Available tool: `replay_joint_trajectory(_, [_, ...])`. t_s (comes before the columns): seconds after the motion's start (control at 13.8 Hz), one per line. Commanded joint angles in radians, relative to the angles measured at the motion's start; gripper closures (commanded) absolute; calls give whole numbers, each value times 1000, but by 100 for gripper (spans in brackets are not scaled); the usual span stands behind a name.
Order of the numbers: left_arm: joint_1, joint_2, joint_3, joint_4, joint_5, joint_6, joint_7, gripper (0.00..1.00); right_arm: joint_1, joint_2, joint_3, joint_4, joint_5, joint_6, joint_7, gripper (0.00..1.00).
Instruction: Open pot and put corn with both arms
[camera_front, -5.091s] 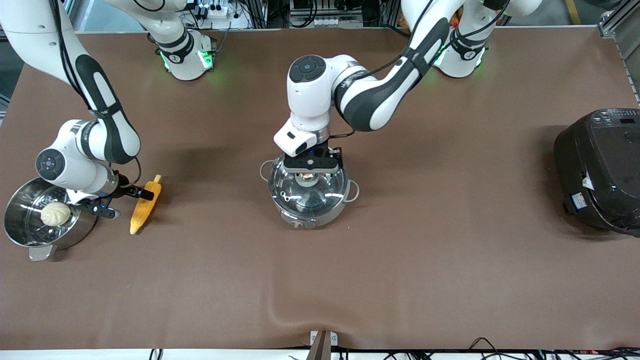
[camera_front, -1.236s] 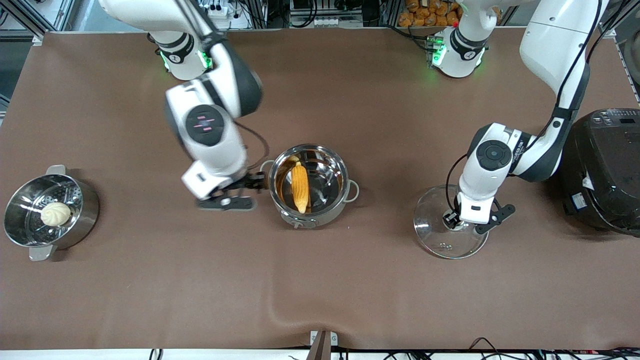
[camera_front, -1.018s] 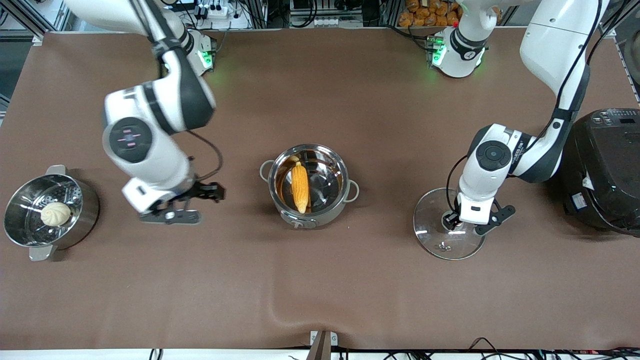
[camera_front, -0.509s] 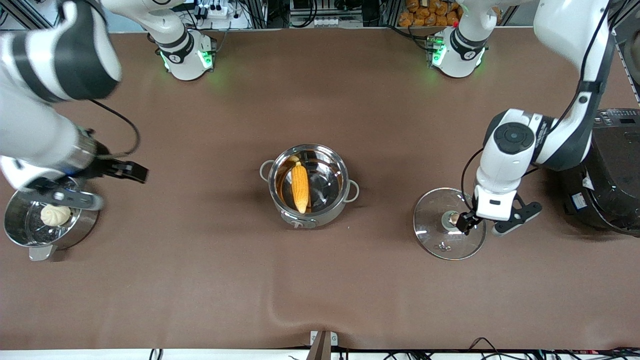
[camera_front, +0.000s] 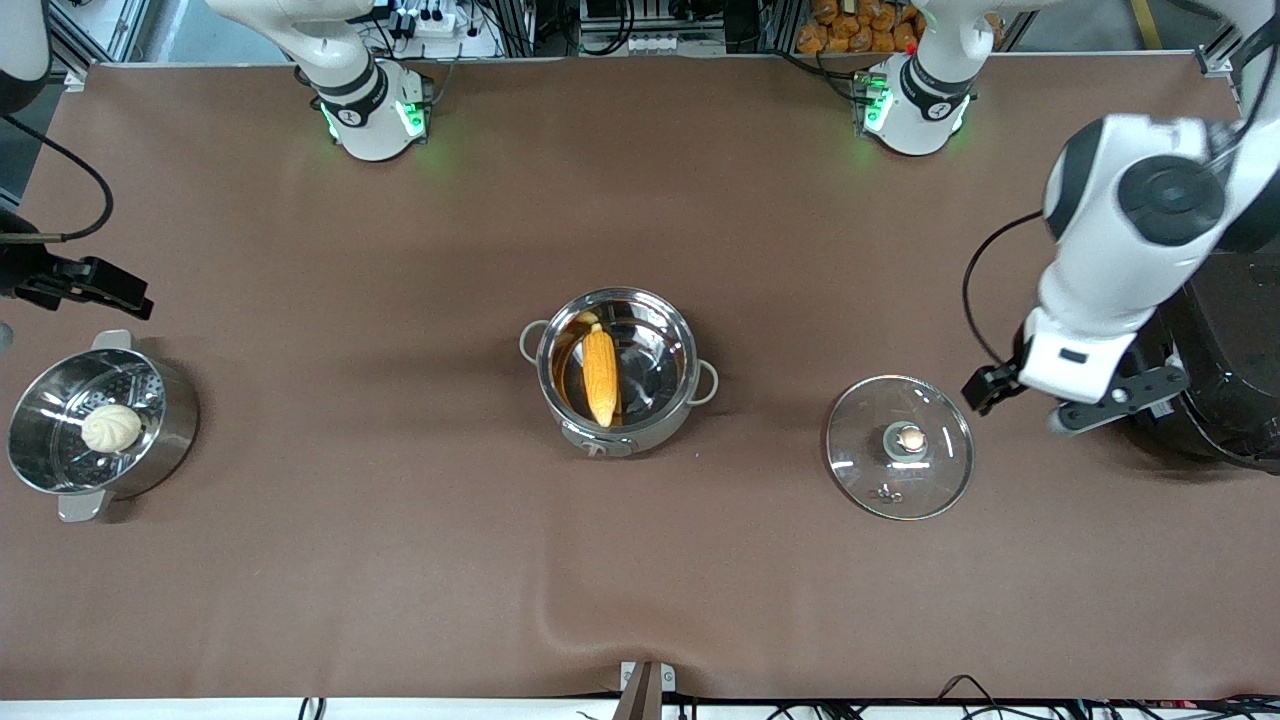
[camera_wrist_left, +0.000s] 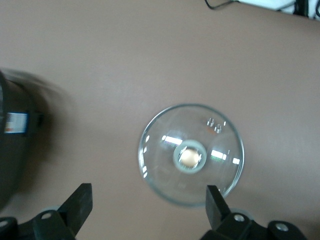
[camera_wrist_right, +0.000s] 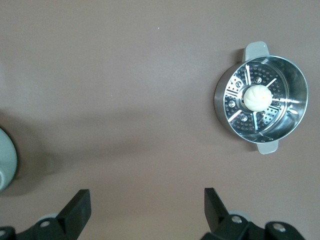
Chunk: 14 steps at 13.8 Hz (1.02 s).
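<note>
The steel pot stands open mid-table with the yellow corn lying in it. Its glass lid with the copper knob lies flat on the table toward the left arm's end. My left gripper is open and empty, up in the air between the lid and the black cooker. In the left wrist view the lid lies below the open gripper. My right gripper is open and empty at the right arm's end, above the table beside the steamer pot. It also shows open in the right wrist view.
A steel steamer pot holding a pale bun stands at the right arm's end; both also show in the right wrist view, steamer and bun. A big black cooker stands at the left arm's end, partly under the left arm.
The left gripper let go of the lid's knob and rose away toward the cooker. The right arm swung from beside the pot out to its end of the table.
</note>
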Motion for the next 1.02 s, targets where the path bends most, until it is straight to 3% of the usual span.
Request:
replay_joint_trajectory(0.0, [-2, -68, 39, 48, -85, -125, 161, 0, -98, -84, 21, -88, 77, 22, -68, 0])
replay_joint_trajectory(0.29, [-154, -165, 209, 86, -180, -305, 340, 0, -120, -88, 18, -101, 64, 60, -162, 0])
replay_joint_trajectory(0.51, [-148, -180, 214, 165, -195, -443, 487, 0, -114, -106, 25, -105, 22, 54, -136, 0])
replay_joint_trajectory(0.95, [-143, -206, 216, 217, -255, -535, 595, 0, -112, -112, 28, -121, 28, 60, -131, 0])
